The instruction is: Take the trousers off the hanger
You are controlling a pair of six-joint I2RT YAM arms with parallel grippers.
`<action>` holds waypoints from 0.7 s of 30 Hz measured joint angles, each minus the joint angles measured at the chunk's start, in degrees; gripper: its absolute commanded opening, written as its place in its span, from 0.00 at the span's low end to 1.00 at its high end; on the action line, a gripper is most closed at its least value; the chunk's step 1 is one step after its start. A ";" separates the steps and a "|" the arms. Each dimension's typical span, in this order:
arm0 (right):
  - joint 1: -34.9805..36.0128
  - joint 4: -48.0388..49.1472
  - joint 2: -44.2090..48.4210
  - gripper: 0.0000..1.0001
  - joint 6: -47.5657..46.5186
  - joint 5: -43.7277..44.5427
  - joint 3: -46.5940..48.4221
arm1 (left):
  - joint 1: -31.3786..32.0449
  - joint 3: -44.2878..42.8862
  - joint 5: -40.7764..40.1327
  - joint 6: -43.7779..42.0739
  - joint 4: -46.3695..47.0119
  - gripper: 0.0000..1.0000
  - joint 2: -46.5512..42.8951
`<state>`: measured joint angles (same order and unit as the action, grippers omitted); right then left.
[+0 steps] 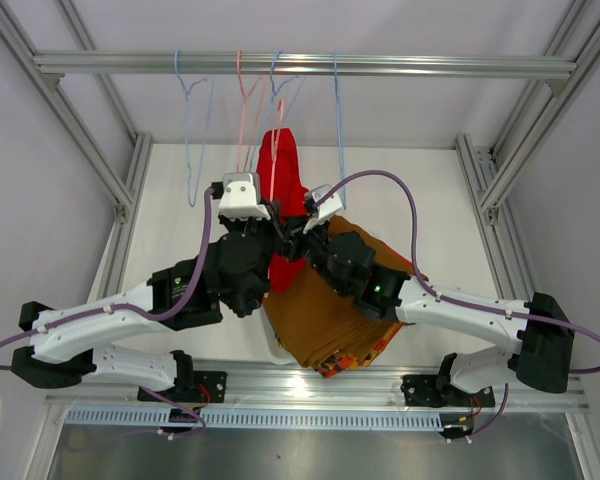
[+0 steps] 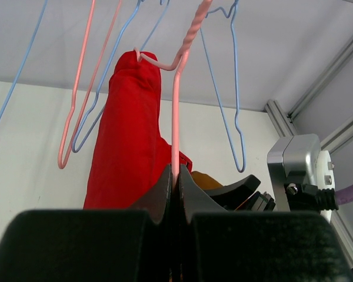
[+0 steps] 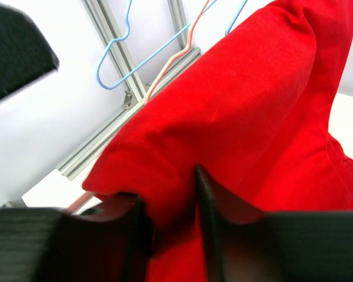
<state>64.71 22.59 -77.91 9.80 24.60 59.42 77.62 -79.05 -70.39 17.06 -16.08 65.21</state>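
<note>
The left gripper (image 2: 177, 179) clamps the pink hanger (image 2: 176, 117). The right gripper (image 3: 169, 197) is closing on the red trousers (image 1: 280, 165), the only pair hanging. The brown trousers (image 1: 320, 310) already lie piled at lower centre.

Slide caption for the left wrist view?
Left jaws shut on the pink hanger, red trousers draped over it.

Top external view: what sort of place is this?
Probably a lab test cell: an aluminium frame encloses a white table, wire hangers hang from its top rail, and two robot arms are bolted at the near edge.
</note>
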 measured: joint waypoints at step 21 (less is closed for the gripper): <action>6.51 -14.64 6.58 0.00 -3.63 4.52 8.35 | 0.85 0.61 -1.05 11.43 -11.76 0.01 -2.78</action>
<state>71.22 7.94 -71.33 6.17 29.12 67.77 78.48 -78.43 -71.44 28.49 -27.83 62.43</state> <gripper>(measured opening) 0.052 0.015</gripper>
